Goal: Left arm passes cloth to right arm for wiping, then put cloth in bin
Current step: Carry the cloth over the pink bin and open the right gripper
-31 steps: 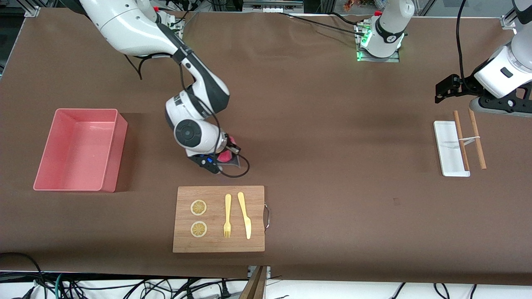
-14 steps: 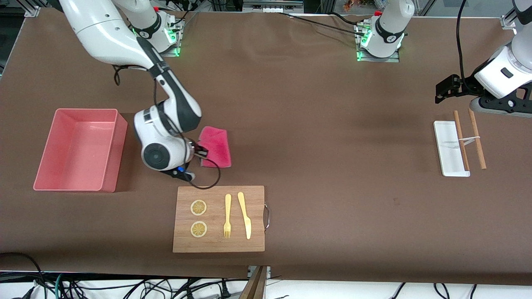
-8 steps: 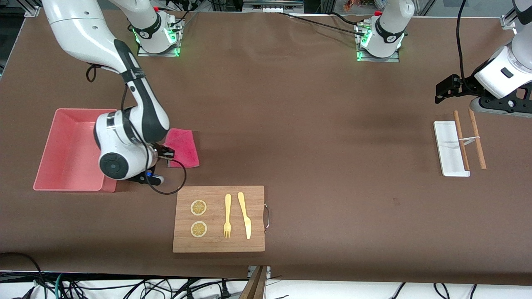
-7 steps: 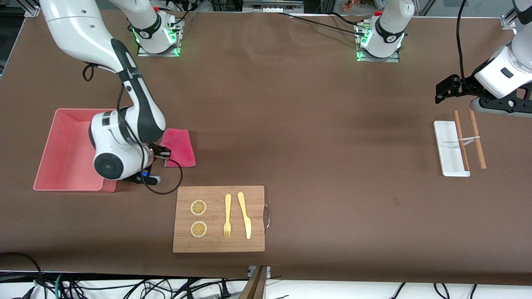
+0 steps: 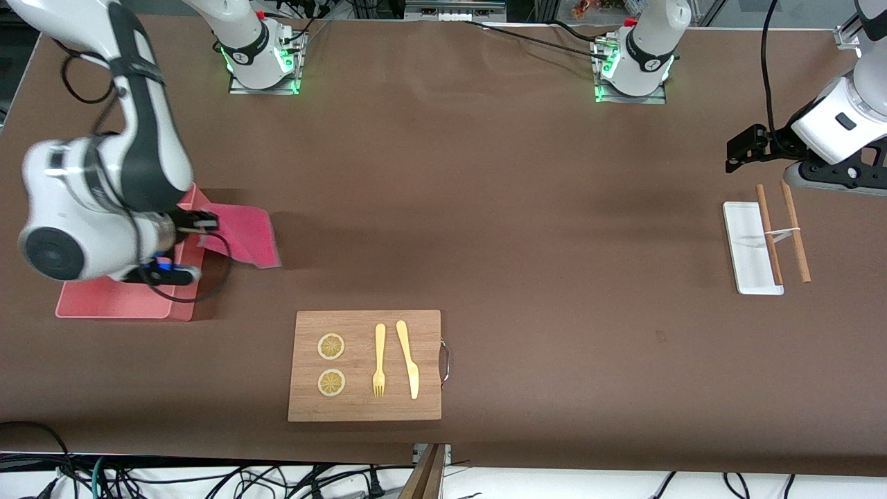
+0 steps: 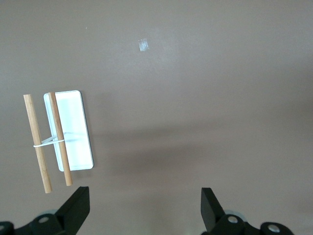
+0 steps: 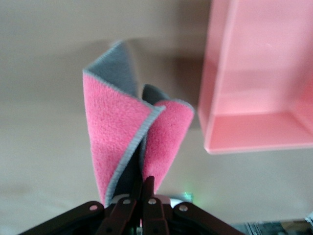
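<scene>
The crimson-pink cloth [image 5: 244, 235] hangs in the air, pinched at one edge by my right gripper [image 5: 202, 225], which is shut on it. It hangs over the table right beside the bin's wall that faces the left arm's end. The right wrist view shows the cloth [image 7: 117, 127] folded, with a grey underside, drooping from the shut right gripper [image 7: 145, 183]. The light pink bin [image 5: 111, 299] lies mostly hidden under the right arm's wrist; its open inside [image 7: 259, 73] holds nothing I can see. My left gripper [image 5: 743, 151] waits open above the table at the left arm's end, and nothing sits inside the left gripper [image 6: 145, 208].
A wooden cutting board [image 5: 365, 365] with two lemon slices, a fork and a knife lies nearer the front camera than the cloth. A small white tray [image 5: 747, 249] with two tied wooden sticks [image 5: 782, 232] lies under the left arm, and the tray [image 6: 73, 132] shows in the left wrist view.
My right gripper has carried the cloth toward the bin and lifted it off the table. The left arm has not moved.
</scene>
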`<state>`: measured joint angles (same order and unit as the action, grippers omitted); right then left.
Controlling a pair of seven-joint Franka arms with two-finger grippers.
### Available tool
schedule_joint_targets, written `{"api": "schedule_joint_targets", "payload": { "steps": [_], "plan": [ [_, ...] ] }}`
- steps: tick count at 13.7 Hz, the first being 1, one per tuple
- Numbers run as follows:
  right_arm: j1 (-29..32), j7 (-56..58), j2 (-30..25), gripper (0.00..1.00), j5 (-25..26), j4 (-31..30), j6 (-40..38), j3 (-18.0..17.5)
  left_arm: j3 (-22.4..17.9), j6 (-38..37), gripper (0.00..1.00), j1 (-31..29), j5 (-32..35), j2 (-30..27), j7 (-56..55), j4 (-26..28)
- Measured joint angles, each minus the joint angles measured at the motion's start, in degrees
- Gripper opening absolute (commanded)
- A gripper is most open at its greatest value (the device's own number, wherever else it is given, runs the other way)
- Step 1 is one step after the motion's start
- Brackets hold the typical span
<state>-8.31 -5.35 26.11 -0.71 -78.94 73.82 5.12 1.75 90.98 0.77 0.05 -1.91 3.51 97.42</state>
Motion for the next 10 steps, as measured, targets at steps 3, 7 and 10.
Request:
{"api": "schedule_joint_targets", "payload": {
  "steps": [3,7,10],
  "plan": [
    [0.2,8.5,-0.7,0.00,2.5,7.2,-9.5,4.5,0.0,0.0,1.00,0.0,0.0,0.0,0.0,0.0],
    [1.5,25.1,-0.3,0.00,7.9,9.0,-11.0,12.5,0.0,0.0,1.00,0.0,0.0,0.0,0.0,0.0],
    [4.1,31.1,1.2,0.00,9.6,7.1,-5.7,13.4,0.0,0.0,1.00,0.0,0.0,0.0,0.0,0.0]
  ]
}}
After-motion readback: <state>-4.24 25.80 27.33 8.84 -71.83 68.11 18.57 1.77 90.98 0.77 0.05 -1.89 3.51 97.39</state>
